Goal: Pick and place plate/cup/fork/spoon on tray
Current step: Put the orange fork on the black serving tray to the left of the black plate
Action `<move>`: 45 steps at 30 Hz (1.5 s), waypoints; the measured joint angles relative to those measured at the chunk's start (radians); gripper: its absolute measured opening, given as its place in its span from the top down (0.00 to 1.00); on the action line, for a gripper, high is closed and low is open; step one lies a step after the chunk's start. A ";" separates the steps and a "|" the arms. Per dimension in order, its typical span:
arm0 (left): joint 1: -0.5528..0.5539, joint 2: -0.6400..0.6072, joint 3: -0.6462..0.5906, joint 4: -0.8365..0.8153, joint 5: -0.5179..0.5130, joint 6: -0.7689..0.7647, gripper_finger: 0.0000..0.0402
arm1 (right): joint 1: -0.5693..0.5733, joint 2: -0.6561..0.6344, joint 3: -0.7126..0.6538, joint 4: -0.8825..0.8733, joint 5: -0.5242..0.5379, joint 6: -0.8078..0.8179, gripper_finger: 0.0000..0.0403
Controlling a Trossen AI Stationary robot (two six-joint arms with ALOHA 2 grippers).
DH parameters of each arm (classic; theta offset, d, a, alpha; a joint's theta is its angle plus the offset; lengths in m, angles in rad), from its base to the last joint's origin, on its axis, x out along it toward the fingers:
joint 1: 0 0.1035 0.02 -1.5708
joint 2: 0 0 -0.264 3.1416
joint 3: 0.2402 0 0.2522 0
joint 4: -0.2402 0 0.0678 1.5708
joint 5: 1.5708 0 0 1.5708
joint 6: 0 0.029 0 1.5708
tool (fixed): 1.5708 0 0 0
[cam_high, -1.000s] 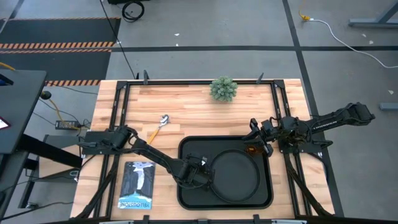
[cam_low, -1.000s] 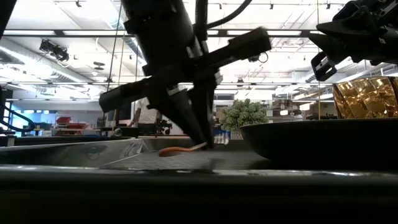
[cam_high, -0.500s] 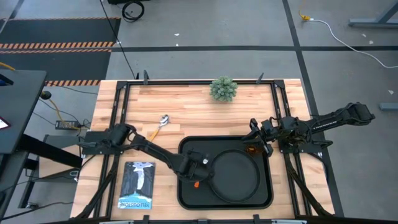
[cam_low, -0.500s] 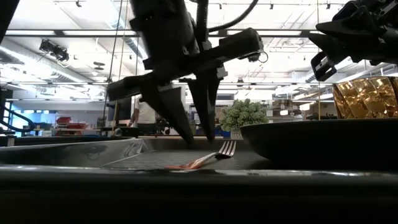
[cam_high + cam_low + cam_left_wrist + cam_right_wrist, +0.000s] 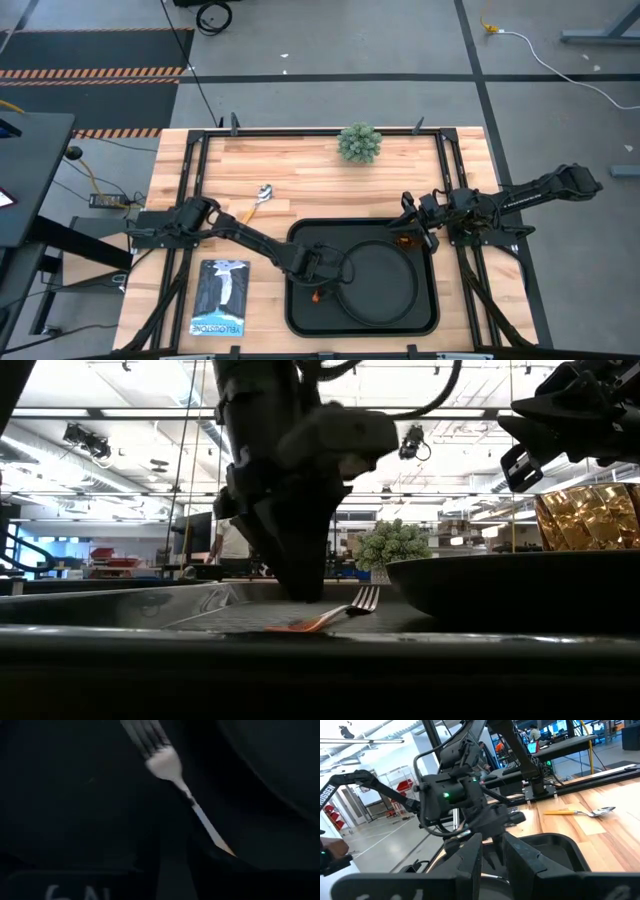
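The black tray lies at the table's near middle. The round black plate sits in its right half. The amber cup stands in the tray's far right corner, and it also shows in the low view. The fork lies on the tray floor left of the plate, its orange handle toward the near edge and its tines raised. My left gripper hovers open just above the fork. My right gripper is open and empty above the cup. The spoon lies on the wood, far left of the tray.
A small potted plant stands at the table's far middle. A booklet lies near the front left edge. Bare wood shows between the spoon and the plant. The left arm reaches across the tray's left rim.
My left gripper held the fork by its metal neck just above the tray floor, then opened and let it go. The fork now lies on the tray beside the plate. The gripper has since turned about over the fork.
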 joint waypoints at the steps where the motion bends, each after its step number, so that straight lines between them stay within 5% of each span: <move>1: -0.007 0.000 0.000 0.010 0.000 0.052 0.76 | 0.002 0.001 0.000 -0.001 0.002 -0.003 0.79; 7: -0.057 0.003 0.000 0.069 0.002 0.289 0.77 | 0.004 0.000 0.000 0.000 0.005 -0.003 0.79; 15: -0.109 0.029 0.001 0.091 -0.003 0.420 0.77 | 0.016 0.001 0.000 0.002 0.007 -0.004 0.79; 36: -0.088 0.065 0.000 0.314 -0.060 0.425 0.77 | 0.016 0.009 0.000 -0.006 0.002 -0.003 0.79; 45: -0.069 0.026 0.035 0.168 -0.102 0.448 0.77 | 0.016 0.018 0.000 -0.007 0.010 0.001 0.79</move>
